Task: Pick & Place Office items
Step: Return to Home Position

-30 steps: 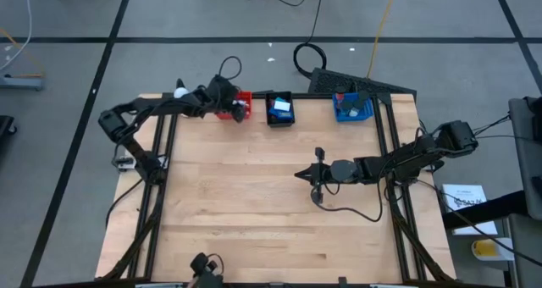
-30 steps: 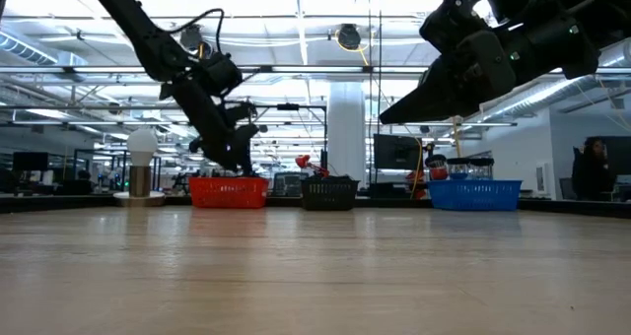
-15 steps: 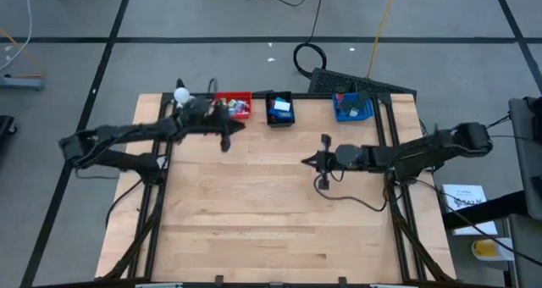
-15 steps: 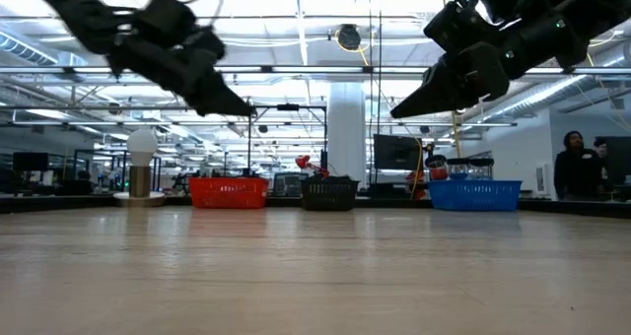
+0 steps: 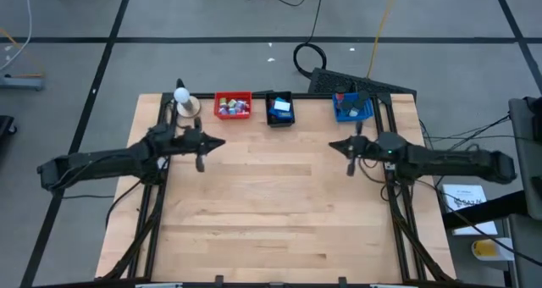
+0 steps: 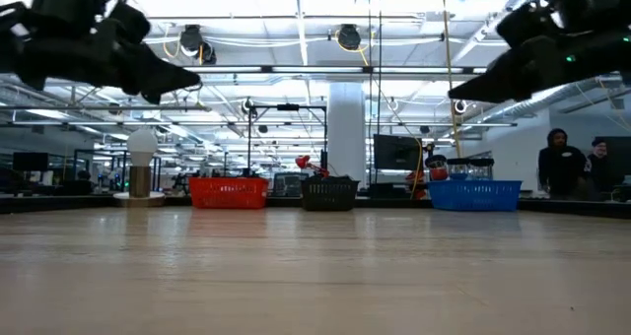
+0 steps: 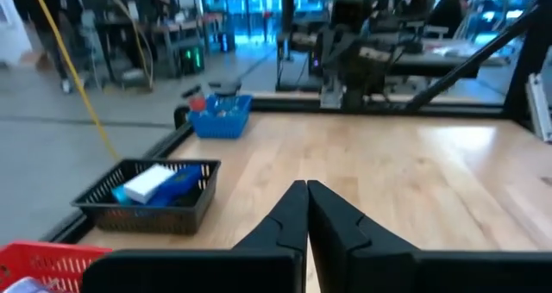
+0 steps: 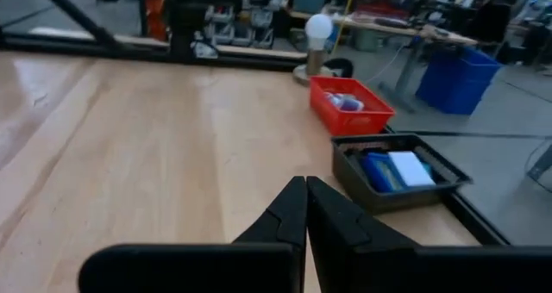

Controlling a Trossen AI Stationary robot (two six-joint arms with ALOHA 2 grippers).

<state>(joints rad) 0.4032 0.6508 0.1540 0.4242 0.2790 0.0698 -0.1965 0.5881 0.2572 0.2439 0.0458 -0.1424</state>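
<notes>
Along the far edge of the table (image 5: 271,212) we have three bins in a row: red bin (image 5: 222,96) left, black bin (image 5: 279,95) middle, blue bin (image 5: 366,115) right. The office items (image 5: 232,108) are all in the bins: small mixed-colour pieces in the red one, a white and a blue piece in the black one, and more we can't identify in the blue one. A white ball on a tan base (image 5: 183,98) stands just left of the red bin. Left gripper (image 5: 218,143) hangs above the left side of the table, tip pointing right, jaws together, empty. Right gripper (image 5: 334,145) hangs above the right side, tip pointing left, jaws together, empty. Both are well clear of the bins. Two people (image 6: 557,163) stand in the room behind.
</notes>
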